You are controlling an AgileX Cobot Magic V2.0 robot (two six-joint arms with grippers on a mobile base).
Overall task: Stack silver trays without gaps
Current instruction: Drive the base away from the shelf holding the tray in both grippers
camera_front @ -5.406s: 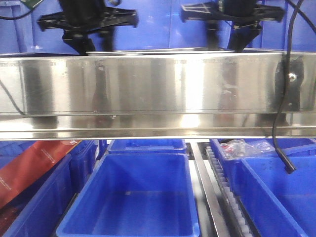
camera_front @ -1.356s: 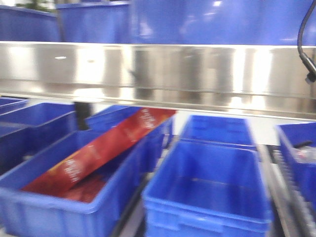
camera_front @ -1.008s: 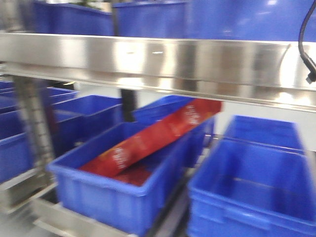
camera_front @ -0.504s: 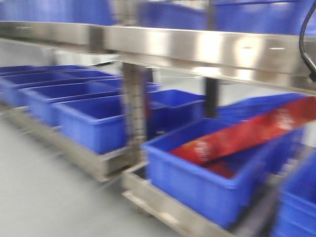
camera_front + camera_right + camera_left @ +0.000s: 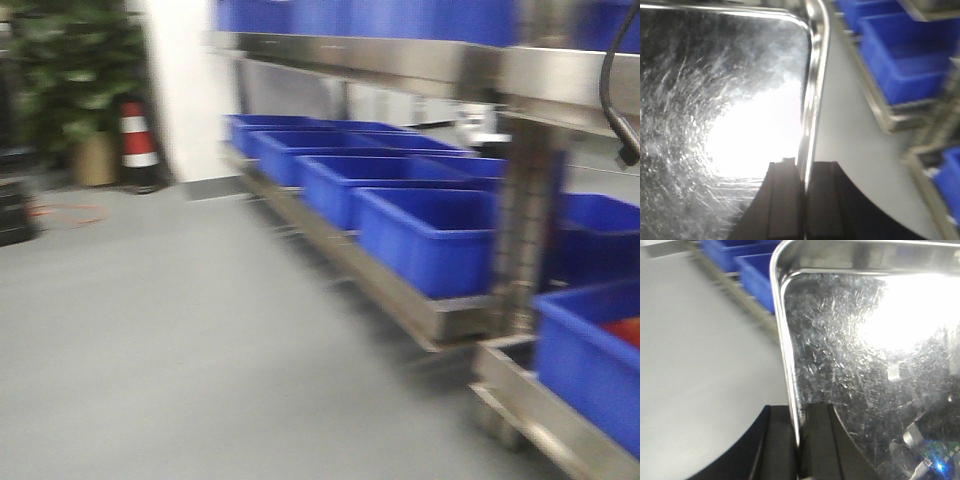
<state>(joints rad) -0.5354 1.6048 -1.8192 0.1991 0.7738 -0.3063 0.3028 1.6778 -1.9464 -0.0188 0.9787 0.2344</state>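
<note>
One silver tray [image 5: 865,370] is pinched at opposite rims by the left gripper [image 5: 799,440] and the right gripper [image 5: 804,200]; stacking appears not yet done.

We see a big silver tray [image 5: 715,100] that fills the left side. It is full of little scratches, and a bright white light shines off its middle. Its rounded rim [image 5: 813,85] runs from the far corner down to the near edge. There our right gripper [image 5: 804,172] pinches the rim, with one black finger [image 5: 782,200] inside the tray and the other outside it. To the right lies a grey floor [image 5: 850,150]. Far on the right, blue bins [image 5: 900,55] sit on a metal rack [image 5: 880,112]. It all looks blurry.
</note>
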